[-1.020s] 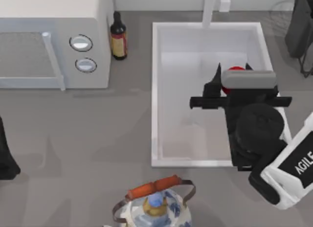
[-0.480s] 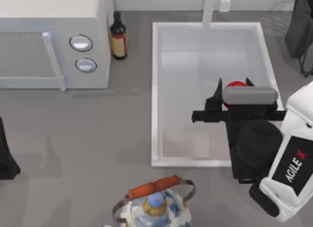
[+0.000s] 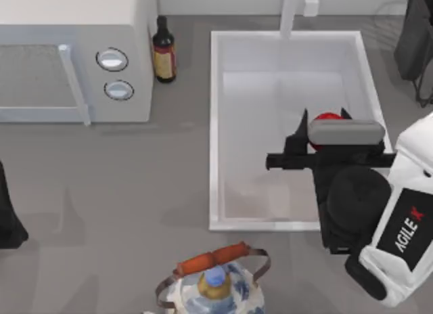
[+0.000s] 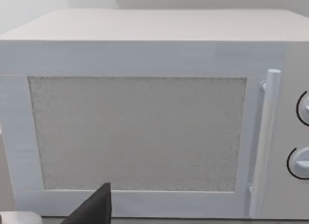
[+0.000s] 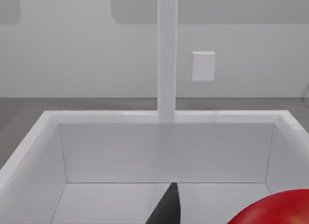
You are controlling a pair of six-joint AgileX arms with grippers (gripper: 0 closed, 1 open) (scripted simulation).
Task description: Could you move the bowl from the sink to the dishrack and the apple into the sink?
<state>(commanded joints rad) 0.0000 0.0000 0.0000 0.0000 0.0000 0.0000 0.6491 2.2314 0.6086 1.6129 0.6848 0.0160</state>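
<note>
Here, going left to right, the left arm sits parked at nine o'clock on the desk, its fingers' state impossible to tell, facing the microwave [image 4: 145, 118]. Over the sink [image 3: 215, 124], toward three o'clock, the right gripper [image 3: 323, 118] holds the apple [image 3: 327, 116] between its fingers. The placing step looks underway; next it should lower and release the apple inside the basin.

A: What colours are here?
B: The sink [image 3: 215, 124] is white, the apple [image 3: 327, 116] shiny red, the worktop [image 3: 122, 192] plain grey.
A: And the rest?
B: A white microwave [image 3: 74, 53] with a speckled grey door, a dark bottle [image 3: 163, 50] with a yellow label, a blue-and-white patterned kettle [image 3: 213, 287] with an orange handle.
</note>
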